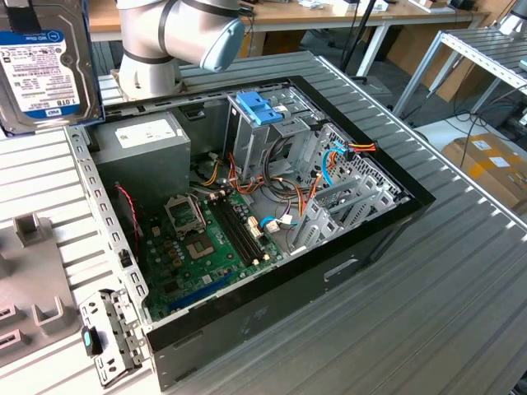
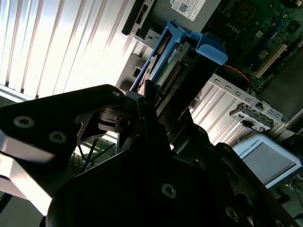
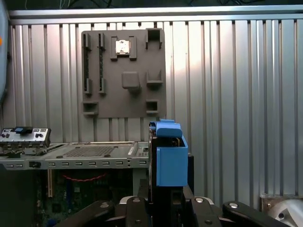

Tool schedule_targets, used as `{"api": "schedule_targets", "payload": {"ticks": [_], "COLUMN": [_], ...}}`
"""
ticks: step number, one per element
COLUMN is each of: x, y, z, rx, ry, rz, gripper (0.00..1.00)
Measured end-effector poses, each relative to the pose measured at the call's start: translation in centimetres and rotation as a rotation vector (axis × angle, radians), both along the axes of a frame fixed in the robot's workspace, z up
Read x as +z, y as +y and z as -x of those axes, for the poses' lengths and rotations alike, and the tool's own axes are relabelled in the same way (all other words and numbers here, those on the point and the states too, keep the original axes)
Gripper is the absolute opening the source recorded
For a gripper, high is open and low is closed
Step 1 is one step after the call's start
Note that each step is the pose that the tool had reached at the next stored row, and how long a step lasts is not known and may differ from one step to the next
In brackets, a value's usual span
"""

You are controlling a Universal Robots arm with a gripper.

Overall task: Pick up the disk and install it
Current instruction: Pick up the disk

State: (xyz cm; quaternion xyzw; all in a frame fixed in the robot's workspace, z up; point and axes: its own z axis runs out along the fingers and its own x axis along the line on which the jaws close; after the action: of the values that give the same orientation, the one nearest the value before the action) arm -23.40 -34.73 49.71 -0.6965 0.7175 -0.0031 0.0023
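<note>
Disk: flat dark-metal disk with a blue-and-white label (image 1: 41, 74), hanging upright in the air at the exterior view's left, label facing that camera.
Hand: black hand (image 2: 147, 101) is clamped on the disk's edge, carrying it.
Bracket: blue plastic bracket (image 3: 170, 163) sits on the disk.
Case: open black computer case (image 1: 263, 329) lies on the ribbed metal tabletop (image 1: 461, 313). The disk's up by the corner with the big grey box (image 1: 140, 136).
Cage: metal cage with a blue plastic top (image 1: 259, 107), well apart from the disk.
</note>
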Motion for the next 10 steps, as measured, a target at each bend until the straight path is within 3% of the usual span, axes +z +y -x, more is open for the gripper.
{"api": "schedule_targets", "payload": {"ticks": [10], "x": [0.00], "y": [0.00], "z": [-2.87], "rx": [0.000], "ry": [0.0000], "rz": [0.0000], "gripper": [0.35]}}
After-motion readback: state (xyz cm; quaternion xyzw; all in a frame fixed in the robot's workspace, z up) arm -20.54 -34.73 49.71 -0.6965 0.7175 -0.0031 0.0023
